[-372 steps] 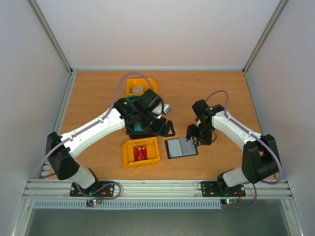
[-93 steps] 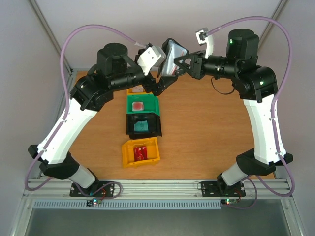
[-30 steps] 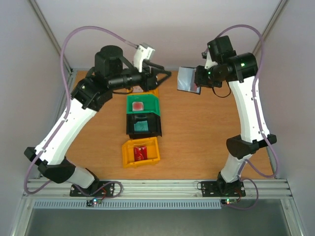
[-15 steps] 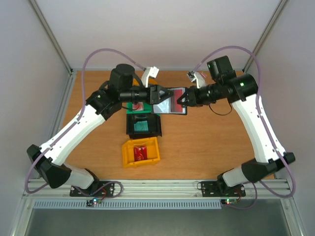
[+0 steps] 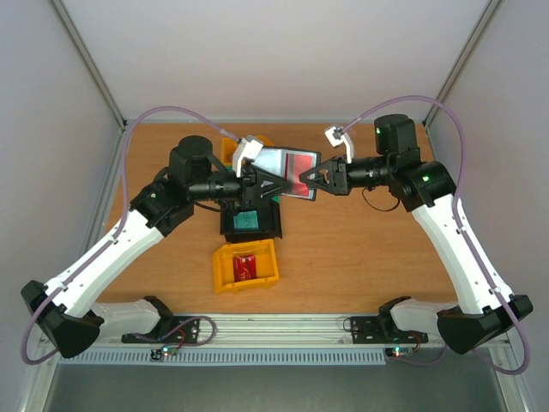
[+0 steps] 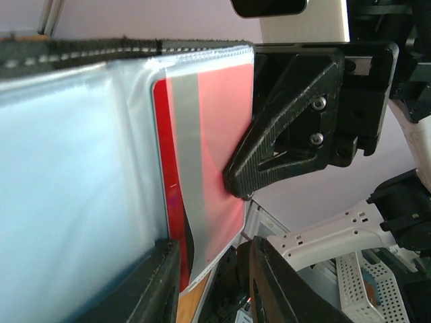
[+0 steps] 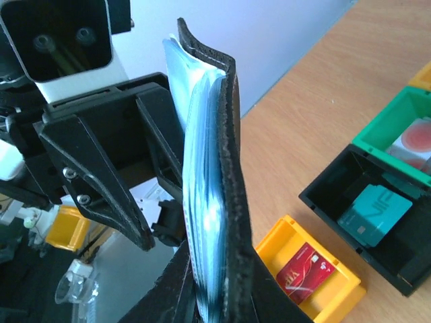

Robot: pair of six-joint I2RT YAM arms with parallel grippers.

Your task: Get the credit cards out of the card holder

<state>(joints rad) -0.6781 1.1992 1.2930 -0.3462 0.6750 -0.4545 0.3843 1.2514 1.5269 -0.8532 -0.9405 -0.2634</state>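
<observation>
The black card holder (image 5: 287, 167) hangs open in the air between both arms, above the bins. My right gripper (image 5: 316, 182) is shut on its right edge; in the right wrist view the card holder (image 7: 229, 168) stands edge-on in that gripper (image 7: 215, 303). A red credit card (image 6: 202, 168) sits in a shiny pocket. My left gripper (image 6: 215, 282) is open, its jaws straddling the lower corner of that pocket with a gap on the right side. From above, the left gripper (image 5: 273, 184) is at the holder's lower left edge.
On the table below are a yellow bin (image 5: 246, 266) holding a red card (image 7: 306, 266) and a black bin (image 5: 250, 221) holding a teal card (image 7: 374, 215). A green bin (image 7: 404, 128) lies behind them, another yellow bin (image 5: 228, 151) further back.
The right arm brought the card holder up from the table to the middle. The left gripper swung in to meet it and narrowed its jaws around the holder's lower edge.
</observation>
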